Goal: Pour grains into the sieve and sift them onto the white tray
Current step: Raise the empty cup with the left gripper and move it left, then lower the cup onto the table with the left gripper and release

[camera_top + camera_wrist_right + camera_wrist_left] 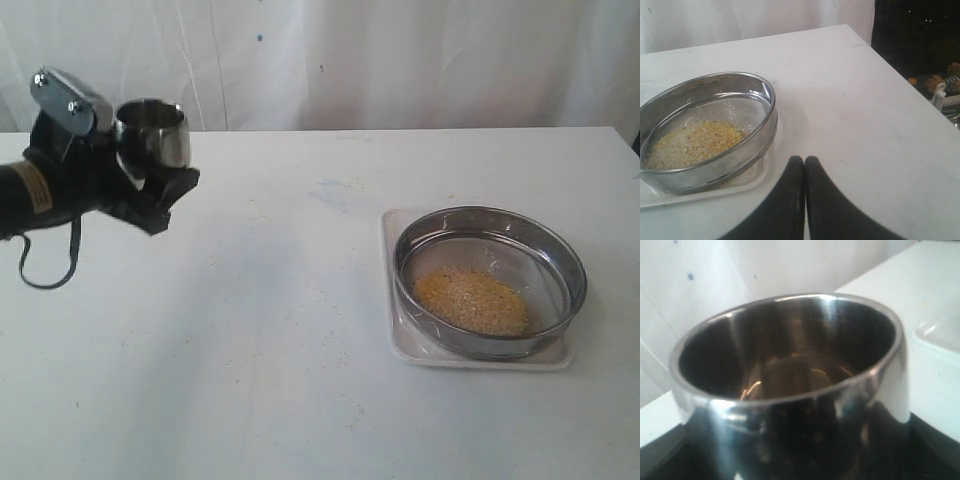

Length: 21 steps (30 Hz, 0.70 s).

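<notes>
The sieve (489,279), a wide steel ring with mesh, rests on the white tray (400,345) at the right of the table. A yellow and pale heap of grains (471,301) lies on its mesh. At the far left my left gripper (155,180) is shut on a small steel cup (152,133), held upright above the table. The cup (790,385) fills the left wrist view and looks empty inside. My right gripper (804,160) is shut, holding nothing, just beside the sieve (707,130) and white tray (715,192). The grains (692,142) show there too.
A white curtain hangs behind the white table (300,330). The table's far corner (855,35) borders a dark area with clutter (940,85) in the right wrist view.
</notes>
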Motion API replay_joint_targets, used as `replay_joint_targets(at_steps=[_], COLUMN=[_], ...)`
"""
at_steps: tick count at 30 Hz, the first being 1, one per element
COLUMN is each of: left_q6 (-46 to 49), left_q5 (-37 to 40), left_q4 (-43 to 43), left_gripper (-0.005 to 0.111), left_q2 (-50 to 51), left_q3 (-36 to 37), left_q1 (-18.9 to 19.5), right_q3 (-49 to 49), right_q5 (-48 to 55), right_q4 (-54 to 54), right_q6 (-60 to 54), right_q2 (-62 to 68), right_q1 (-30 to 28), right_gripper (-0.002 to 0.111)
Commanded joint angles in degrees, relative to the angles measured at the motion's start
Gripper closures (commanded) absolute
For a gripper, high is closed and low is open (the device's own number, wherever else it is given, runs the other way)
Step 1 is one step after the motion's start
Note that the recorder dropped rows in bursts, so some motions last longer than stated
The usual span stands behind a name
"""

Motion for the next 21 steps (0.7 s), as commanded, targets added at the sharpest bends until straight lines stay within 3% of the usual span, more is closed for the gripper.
replay_joint_targets(at_steps=[1, 4, 8, 11, 21], left_q6=[12.08, 10.18, -1.49, -2.89, -2.38], left_q5=[-3.85, -4.91, -2.37, -2.16, -6.06], left_q4=[-1.22, -4.87, -14.35, -18.92, -8.98], left_gripper=[0.107, 0.107, 0.107, 0.107, 0.107], left_q2=[1.48, 4.19, 8.31, 12.17, 21.96], left_q3=[3.4, 2.3, -0.23, -2.78, -8.63], left_q1=[0.92, 0.92, 0.92, 0.92, 0.92], right_q3=[0.11, 0.11, 0.11, 0.11, 0.11], right_q5=[-0.71, -0.71, -0.71, -0.71, -0.71], right_q4=[-0.17, -0.17, -0.17, -0.17, -0.17], right_q6=[0.04, 0.04, 0.04, 0.04, 0.04], right_q2=[-0.23, -0.23, -0.23, -0.23, -0.23], right_q1=[-0.26, -0.26, -0.26, -0.26, -0.26], right_gripper=[0.108, 0.108, 0.108, 0.108, 0.108])
